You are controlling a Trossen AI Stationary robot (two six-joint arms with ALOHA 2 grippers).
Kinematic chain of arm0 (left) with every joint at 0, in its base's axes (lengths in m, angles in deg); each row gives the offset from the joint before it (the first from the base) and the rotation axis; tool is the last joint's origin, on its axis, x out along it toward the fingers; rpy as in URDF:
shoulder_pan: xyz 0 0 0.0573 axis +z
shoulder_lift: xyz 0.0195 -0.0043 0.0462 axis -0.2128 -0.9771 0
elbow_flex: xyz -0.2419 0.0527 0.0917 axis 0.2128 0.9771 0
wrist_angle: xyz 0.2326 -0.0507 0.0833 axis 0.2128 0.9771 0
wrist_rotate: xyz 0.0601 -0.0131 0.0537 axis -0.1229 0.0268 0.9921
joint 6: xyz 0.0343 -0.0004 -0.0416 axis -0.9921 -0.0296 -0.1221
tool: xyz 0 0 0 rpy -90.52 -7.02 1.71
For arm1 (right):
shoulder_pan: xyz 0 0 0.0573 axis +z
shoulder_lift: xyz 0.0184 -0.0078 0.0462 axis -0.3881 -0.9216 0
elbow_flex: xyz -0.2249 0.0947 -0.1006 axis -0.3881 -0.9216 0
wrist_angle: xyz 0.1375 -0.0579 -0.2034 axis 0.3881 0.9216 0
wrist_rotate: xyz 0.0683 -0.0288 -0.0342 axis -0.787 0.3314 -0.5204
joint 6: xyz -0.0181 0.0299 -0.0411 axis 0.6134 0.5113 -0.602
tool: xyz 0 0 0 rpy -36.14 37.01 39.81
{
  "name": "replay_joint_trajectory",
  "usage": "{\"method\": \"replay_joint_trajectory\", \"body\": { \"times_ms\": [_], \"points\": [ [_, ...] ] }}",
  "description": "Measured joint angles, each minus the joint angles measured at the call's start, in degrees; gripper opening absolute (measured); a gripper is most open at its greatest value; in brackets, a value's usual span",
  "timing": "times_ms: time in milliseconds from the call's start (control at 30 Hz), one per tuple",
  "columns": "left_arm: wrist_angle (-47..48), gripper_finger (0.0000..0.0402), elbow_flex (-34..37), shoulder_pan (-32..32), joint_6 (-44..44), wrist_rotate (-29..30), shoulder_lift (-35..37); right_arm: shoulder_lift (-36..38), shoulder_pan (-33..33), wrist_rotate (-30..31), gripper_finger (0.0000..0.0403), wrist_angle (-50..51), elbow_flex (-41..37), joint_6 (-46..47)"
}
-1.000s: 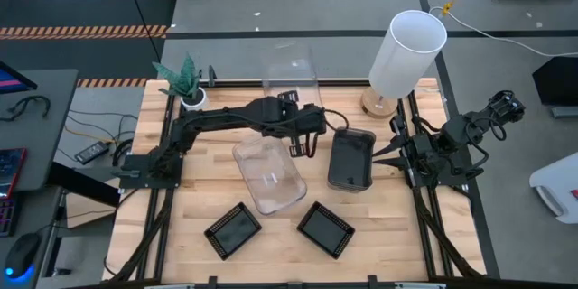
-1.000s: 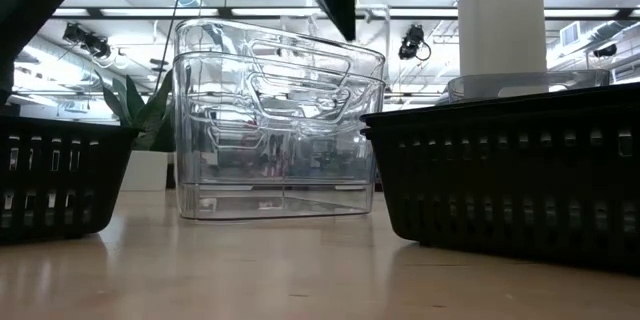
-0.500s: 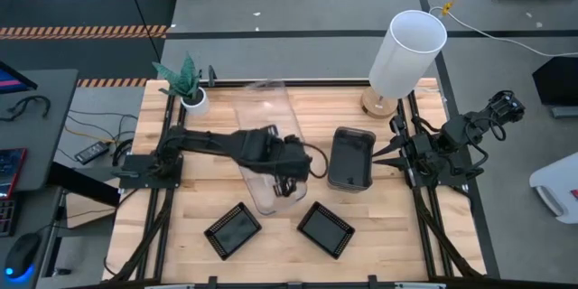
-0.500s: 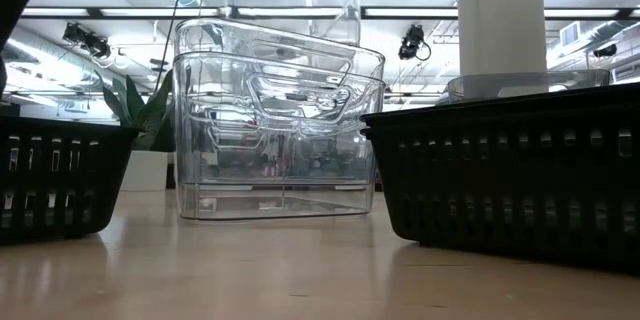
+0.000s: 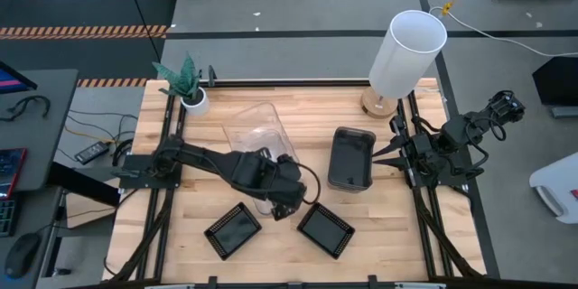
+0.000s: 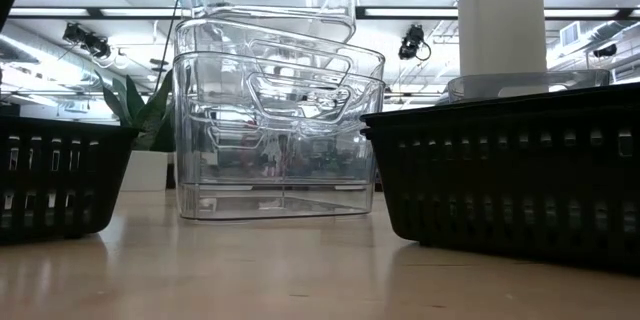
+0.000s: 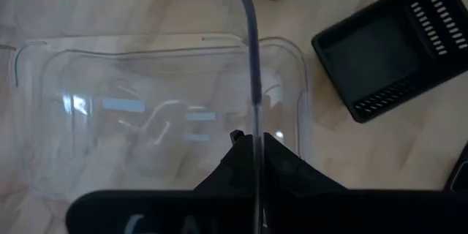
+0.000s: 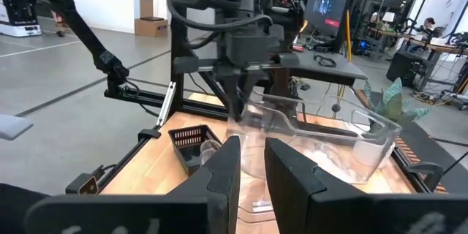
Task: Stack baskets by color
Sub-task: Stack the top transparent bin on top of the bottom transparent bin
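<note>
Two matte black jointed arms, left arm (image 5: 217, 161) showing bulky rounded housings, black cable looping beside its wrist, right arm (image 5: 447, 149) showing angular links, left gripper (image 7: 254, 140) showing tapered dark fingers

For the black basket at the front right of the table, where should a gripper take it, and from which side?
Pinch one side wall of the black basket at its rim, coming from straight above, with one finger inside and one outside. It sits upright with its open top up, turned diagonally to the table, so the wrist should probably turn to match.
</note>
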Motion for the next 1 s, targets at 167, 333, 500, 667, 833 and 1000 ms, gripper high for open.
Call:
{"method": "replay_joint_trajectory", "body": {
  "times_ms": [167,333,500,667,833,1000],
  "points": [
    [-0.42,0.0008,0.19,-0.88,1.59,0.10,-0.92,0.00,0.00,0.02,0.0071,-0.07,0.00,0.00],
    [-1.59,0.0008,2.24,-1.42,1.73,0.18,-1.90,0.00,0.01,0.02,0.0071,-0.11,0.00,0.00],
    [-5.26,0.0008,4.35,-2.37,1.82,-0.04,-1.93,0.00,0.00,0.02,0.0071,-0.09,0.00,0.00],
    [-5.62,0.0009,4.35,-4.19,1.94,0.92,-1.89,0.00,0.00,0.00,0.0071,-0.09,0.00,0.00],
    [-5.40,0.0007,4.35,-6.10,2.10,3.00,-1.89,0.00,0.01,0.00,0.0071,-0.09,0.00,0.00],
    [-5.40,0.0007,4.35,-6.97,2.13,2.94,-1.89,0.00,0.01,0.01,0.0071,-0.35,0.00,0.02]
  ]
}}
